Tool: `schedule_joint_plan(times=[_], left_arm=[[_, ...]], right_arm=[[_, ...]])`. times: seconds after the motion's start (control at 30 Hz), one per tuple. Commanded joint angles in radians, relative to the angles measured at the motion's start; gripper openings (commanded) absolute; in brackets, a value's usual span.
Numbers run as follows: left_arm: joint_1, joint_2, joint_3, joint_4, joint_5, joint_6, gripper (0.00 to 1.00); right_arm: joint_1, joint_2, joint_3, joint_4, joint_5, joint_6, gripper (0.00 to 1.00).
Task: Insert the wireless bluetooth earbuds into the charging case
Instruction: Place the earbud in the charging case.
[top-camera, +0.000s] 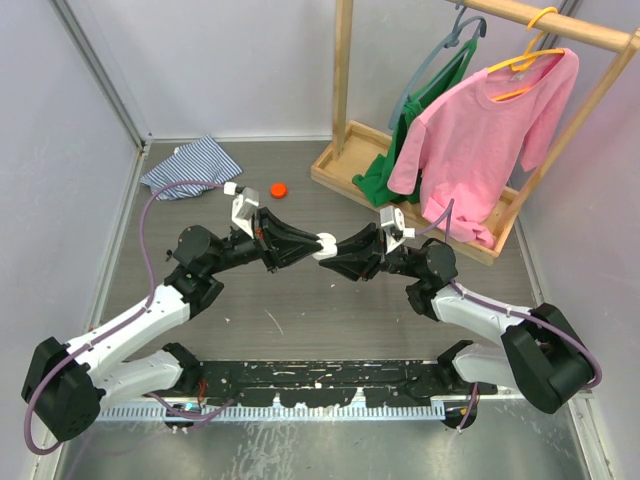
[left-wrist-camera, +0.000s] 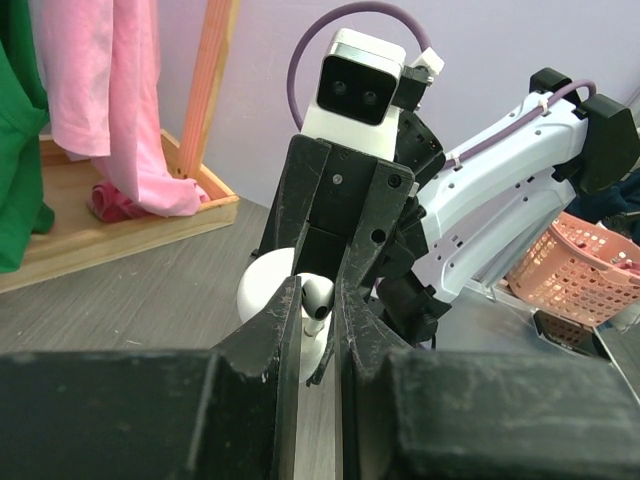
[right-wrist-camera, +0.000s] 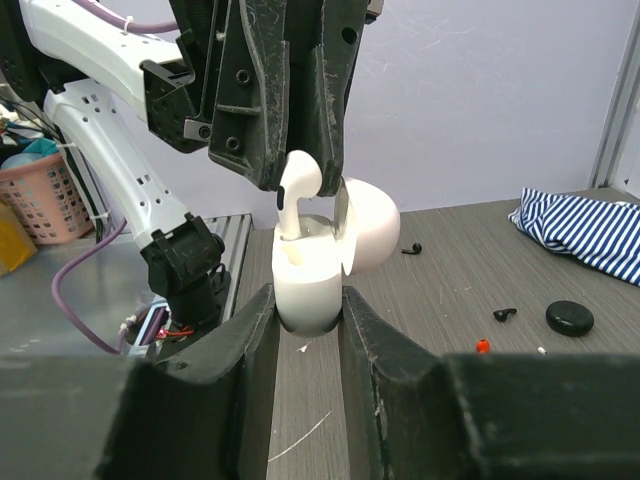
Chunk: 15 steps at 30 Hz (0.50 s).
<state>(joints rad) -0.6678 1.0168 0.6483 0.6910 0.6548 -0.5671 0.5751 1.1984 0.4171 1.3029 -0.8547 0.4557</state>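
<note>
My right gripper (right-wrist-camera: 308, 305) is shut on the lower half of a white charging case (right-wrist-camera: 308, 285), holding it upright with its round lid flipped open to the right. A white earbud (right-wrist-camera: 297, 185) is pinched in my shut left gripper (left-wrist-camera: 318, 330), above the case. Its stem points down into the case's left slot. In the left wrist view the earbud (left-wrist-camera: 317, 298) shows between the fingers, with the case (left-wrist-camera: 262, 285) behind it. From above, both grippers meet at the case (top-camera: 325, 246) over mid-table. A tiny black earbud (right-wrist-camera: 411, 248), another black piece (right-wrist-camera: 505, 314) and a red-orange bit (right-wrist-camera: 483, 345) lie on the table.
A black round puck (right-wrist-camera: 569, 318) and a striped cloth (top-camera: 190, 165) lie on the table, with an orange cap (top-camera: 279, 189) behind the grippers. A wooden rack (top-camera: 345, 165) with a pink shirt (top-camera: 470, 140) and a green garment (top-camera: 395, 165) fills the back right. A pink basket (left-wrist-camera: 580, 275) stands off-table.
</note>
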Motion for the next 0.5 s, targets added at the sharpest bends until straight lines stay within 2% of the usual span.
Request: schedule_joint_plan(times=[0.0, 0.17, 0.47], left_arm=[[-0.003, -0.018, 0.001, 0.025, -0.014, 0.030, 0.06], [-0.004, -0.021, -0.002, 0.010, -0.012, 0.030, 0.09], [-0.005, -0.040, -0.006, -0.010, -0.034, 0.027, 0.20]], right_arm=[[0.005, -0.006, 0.026, 0.078, 0.000, 0.005, 0.01], [0.005, -0.008, 0.026, 0.078, 0.000, 0.003, 0.01], [0.004, -0.013, 0.023, 0.078, 0.001, 0.003, 0.01]])
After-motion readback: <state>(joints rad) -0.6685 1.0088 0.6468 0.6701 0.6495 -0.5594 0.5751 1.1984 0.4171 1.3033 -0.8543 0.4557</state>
